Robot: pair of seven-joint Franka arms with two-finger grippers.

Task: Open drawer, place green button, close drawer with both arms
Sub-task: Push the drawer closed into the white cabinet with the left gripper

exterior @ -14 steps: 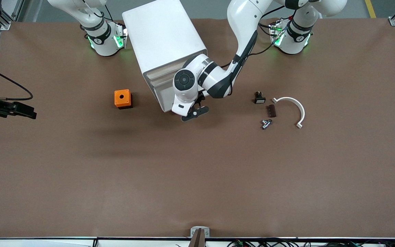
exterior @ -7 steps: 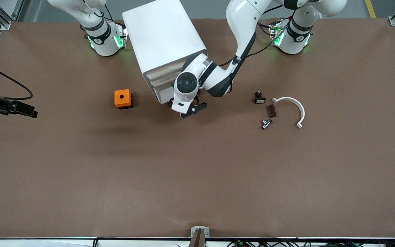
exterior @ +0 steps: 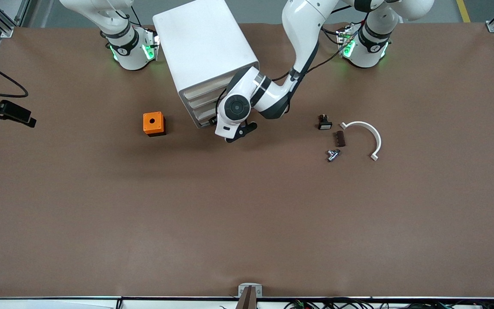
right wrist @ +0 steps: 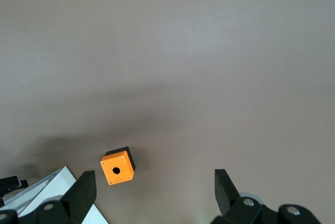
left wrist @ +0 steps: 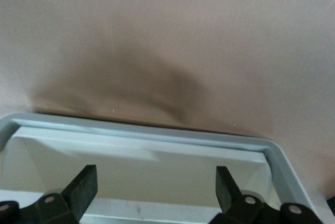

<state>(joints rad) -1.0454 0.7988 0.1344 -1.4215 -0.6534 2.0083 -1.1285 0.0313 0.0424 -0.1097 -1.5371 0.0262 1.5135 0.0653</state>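
Left gripper (left wrist: pixel 154 182), jaws apart, holding nothing, at the front of the white cabinet's bottom white tray drawer (exterior: pixel 204 123), near the table's robot-side edge. Push squarely until flush. Green-capped button unseen. Right gripper (right wrist: pixel 154 185) waits with jaws apart.

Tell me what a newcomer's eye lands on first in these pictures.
First, the tall white boxy cabinet between the two arm bases, with the left gripper open at its bottommost drawer. Next, the bright orange cube with a round hole, beside the cabinet toward the right arm's end of the table. The right gripper hangs open, high over that cube.
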